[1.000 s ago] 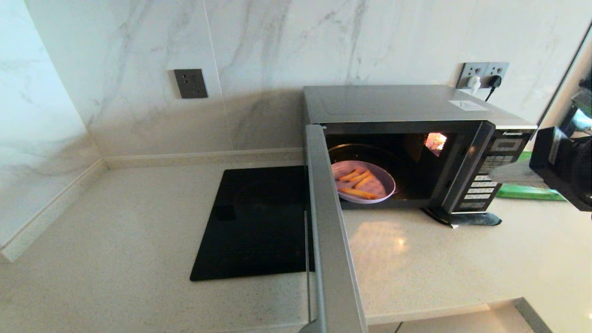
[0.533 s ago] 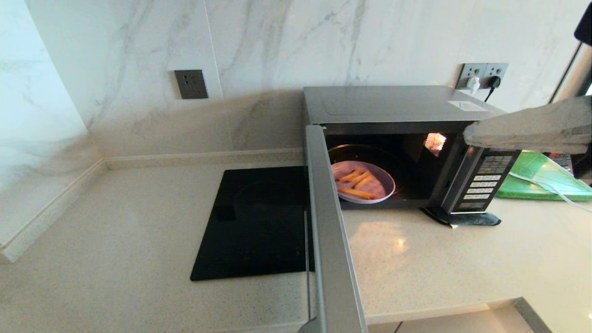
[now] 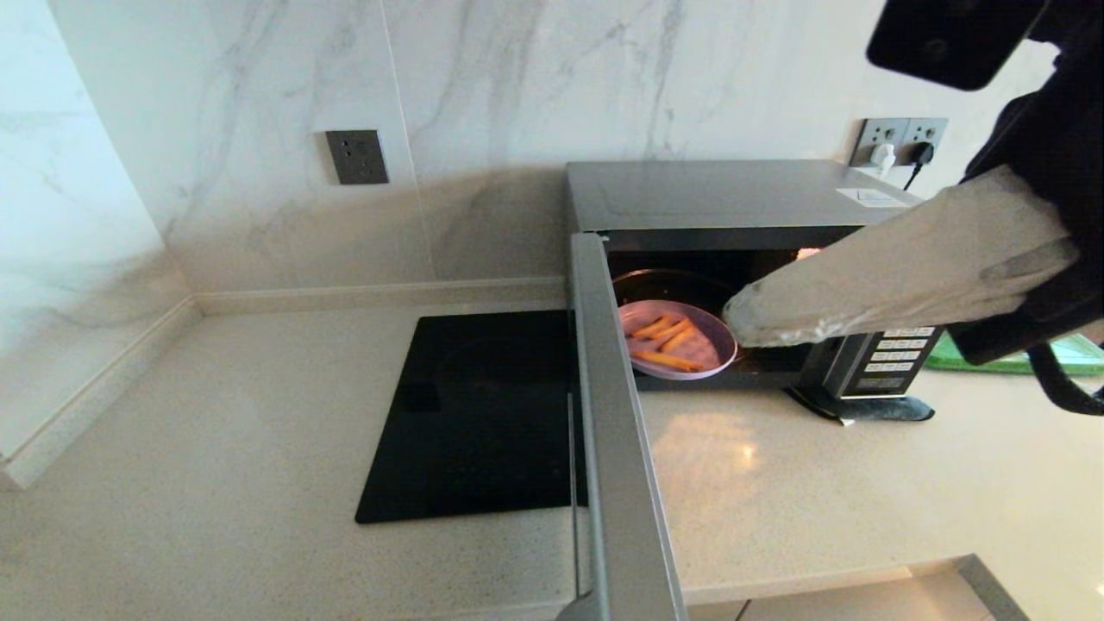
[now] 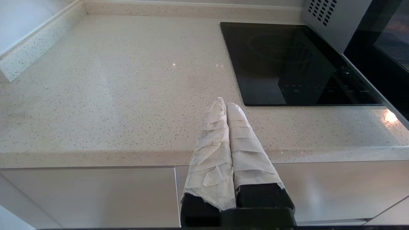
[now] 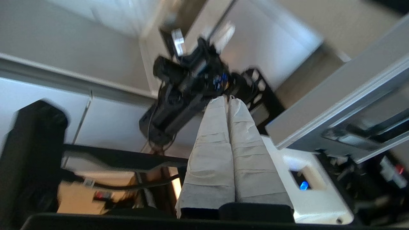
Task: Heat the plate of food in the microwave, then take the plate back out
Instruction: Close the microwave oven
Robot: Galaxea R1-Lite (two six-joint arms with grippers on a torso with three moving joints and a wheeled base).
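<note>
We are looking at a white marble-veined wall carrying a dark socket plate and a pale double outlet, above a speckled cream countertop inset with a black glass cooktop.

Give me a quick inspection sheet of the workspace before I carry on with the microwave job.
Surface: pale speckled countertop, black glass cooktop set in it.
Job's things: microwave door open; plate of food inside on the turntable.
Clutter: green board behind the microwave's right side.
Grippers: right gripper shut, tip beside the plate at the opening; left gripper shut, parked at the counter's front edge.
Cables: black plug in the wall socket.
Surroundings: marble wall, grey socket plate.
</note>
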